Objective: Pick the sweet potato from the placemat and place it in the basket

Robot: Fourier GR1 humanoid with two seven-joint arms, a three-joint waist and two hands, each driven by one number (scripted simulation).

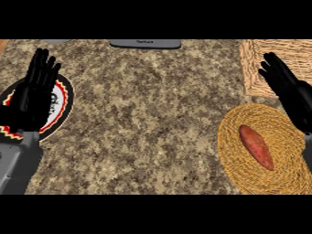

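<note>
Fingers straight and together on both hands. Right hand partly hides basket, cut off at right; sweet potato lies exposed on placemat. Left hand covers plate.

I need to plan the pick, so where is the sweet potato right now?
In the head view the sweet potato lies on the round woven placemat at lower right, below the basket.

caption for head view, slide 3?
Sweet potato on round woven placemat, basket behind it; both hands open, left and right.
</note>
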